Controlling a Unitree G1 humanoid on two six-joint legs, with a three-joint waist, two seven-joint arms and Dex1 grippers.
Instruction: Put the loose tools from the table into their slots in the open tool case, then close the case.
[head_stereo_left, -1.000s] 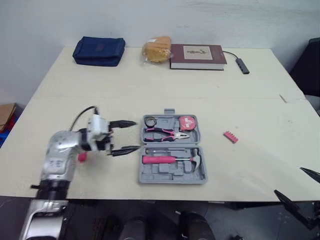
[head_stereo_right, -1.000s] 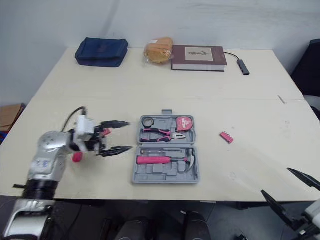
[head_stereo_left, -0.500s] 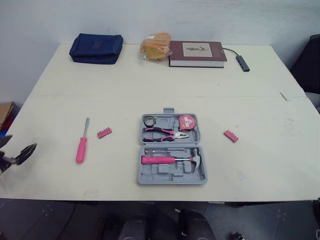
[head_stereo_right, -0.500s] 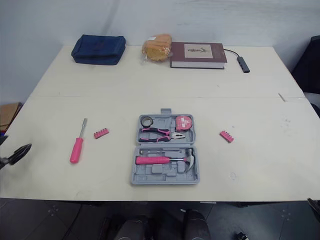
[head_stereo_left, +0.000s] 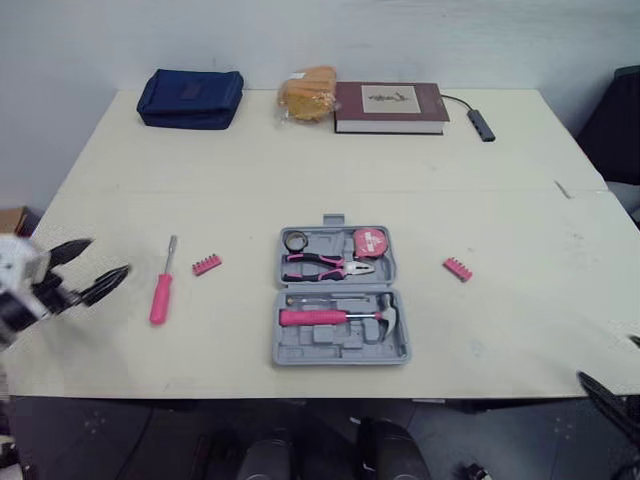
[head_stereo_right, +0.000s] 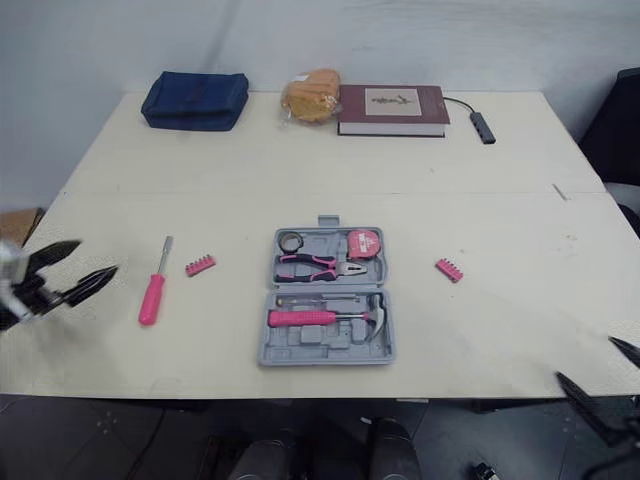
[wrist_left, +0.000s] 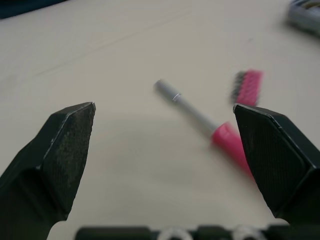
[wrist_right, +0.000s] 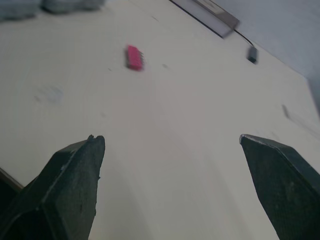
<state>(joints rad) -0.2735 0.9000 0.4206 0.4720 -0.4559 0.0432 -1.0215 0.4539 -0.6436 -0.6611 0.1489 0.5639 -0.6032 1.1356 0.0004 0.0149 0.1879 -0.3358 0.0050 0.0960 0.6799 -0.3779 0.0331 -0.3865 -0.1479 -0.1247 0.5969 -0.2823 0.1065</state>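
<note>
The grey tool case lies open at the table's middle front, holding pink pliers, a tape measure and a pink-handled hammer. A pink screwdriver and a pink bit holder lie loose to its left. Another pink bit holder lies to its right. My left gripper hovers open just left of the screwdriver, holding nothing. My right gripper is open past the table's front right edge, facing the right bit holder.
Along the back edge sit a blue pouch, a bagged bun, a dark red book and a small USB hub. The table's front edge runs just below the case.
My left gripper has come in from the far left edge toward the screwdriver. My right gripper's fingertips have come back into view at the lower right. The camera has shifted slightly.
</note>
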